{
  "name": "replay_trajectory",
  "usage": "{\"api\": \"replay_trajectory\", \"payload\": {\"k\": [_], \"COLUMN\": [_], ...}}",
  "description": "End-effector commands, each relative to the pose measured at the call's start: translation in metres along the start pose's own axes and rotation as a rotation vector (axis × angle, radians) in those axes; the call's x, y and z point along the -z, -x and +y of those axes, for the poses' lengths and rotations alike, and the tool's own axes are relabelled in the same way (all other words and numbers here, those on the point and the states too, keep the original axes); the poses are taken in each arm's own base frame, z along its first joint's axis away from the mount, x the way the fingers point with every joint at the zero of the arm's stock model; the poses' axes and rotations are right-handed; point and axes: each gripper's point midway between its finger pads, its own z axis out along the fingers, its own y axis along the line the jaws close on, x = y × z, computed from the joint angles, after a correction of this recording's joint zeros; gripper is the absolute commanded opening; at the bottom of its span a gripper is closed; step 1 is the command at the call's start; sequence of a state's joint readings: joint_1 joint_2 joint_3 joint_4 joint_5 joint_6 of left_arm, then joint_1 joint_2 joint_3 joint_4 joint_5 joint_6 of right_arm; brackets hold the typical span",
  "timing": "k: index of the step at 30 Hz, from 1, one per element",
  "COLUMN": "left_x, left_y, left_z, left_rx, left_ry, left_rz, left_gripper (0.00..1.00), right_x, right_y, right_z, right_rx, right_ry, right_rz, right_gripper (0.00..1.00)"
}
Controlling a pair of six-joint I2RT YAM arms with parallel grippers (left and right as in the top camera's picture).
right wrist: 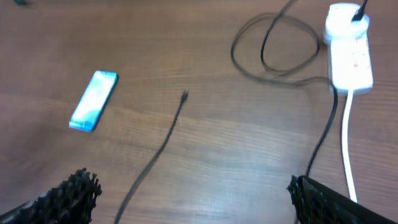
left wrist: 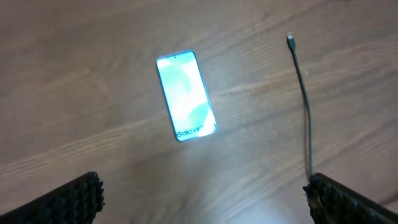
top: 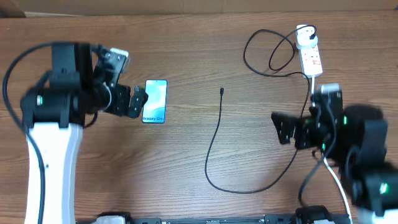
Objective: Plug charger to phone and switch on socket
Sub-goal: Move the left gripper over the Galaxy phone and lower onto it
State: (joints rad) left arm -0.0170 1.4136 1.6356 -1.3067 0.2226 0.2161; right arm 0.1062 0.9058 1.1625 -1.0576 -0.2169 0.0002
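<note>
Step in hand: approach, with nothing grasped yet. Holding the left tool [top: 137, 102] released, jaws spread wide, just beside the left edge of the slim rectangular black-edged smartphone with light blue-teal screen [top: 155, 101], lying flat at centre left of the overhead frame on the brown wooden table [top: 186, 50]. Holding the right tool [top: 281, 127] likewise released and empty at lower right, below the narrow white power strip [top: 311, 60] with red switches.

Trailing the long thin black charger cable [top: 214, 138] through mid-frame. Its plug [top: 308, 30] appearing seated in the strip, and its connector tip [top: 222, 92] lying loose, well apart from the smartphone.

Next move, as judged: closing on the cable just behind the tip, aligning with the smartphone's port, then inserting squarely.
</note>
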Motion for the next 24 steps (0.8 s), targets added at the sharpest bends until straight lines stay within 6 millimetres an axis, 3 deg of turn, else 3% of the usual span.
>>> {"api": "replay_trajectory", "payload": {"k": [1, 5, 9, 14, 16, 20, 24], "left_x": [0.002, -0.012, -0.029, -0.052, -0.066, -0.101, -0.138], "left_y": [0.019, 0.033, 0.049, 0.050, 0.047, 0.029, 0.022], "left_z": [0.000, 0.001, -0.007, -0.007, -0.004, 0.023, 0.014], "left_rx": [0.004, 0.035, 0.094, 0.112, 0.128, 0.289, 0.300], "left_ry": [-0.044, -0.078, -0.168, -0.199, -0.173, 0.068, 0.100], "left_rz": [0.022, 0.049, 0.026, 0.067, 0.107, 0.239, 0.319], "left_gripper": [1.00, 1.00, 1.00, 1.00, 0.92, 0.89, 0.86], "right_x": [0.000, -0.009, -0.030, -0.050, -0.054, -0.057, -0.058], "right_y": [0.023, 0.030, 0.032, 0.025, 0.023, 0.023, 0.025], "right_z": [0.005, 0.004, 0.004, 0.007, 0.005, 0.005, 0.005], "right_rx": [-0.017, -0.056, -0.091, -0.132, -0.137, -0.137, -0.135], "right_ry": [0.009, 0.000, 0.022, 0.059, 0.057, 0.056, 0.057], "right_rz": [0.075, 0.233, 0.310, 0.380, 0.396, 0.399, 0.392], "right_gripper": [1.00, 1.00, 1.00, 1.00, 1.00, 1.00, 1.00]}}
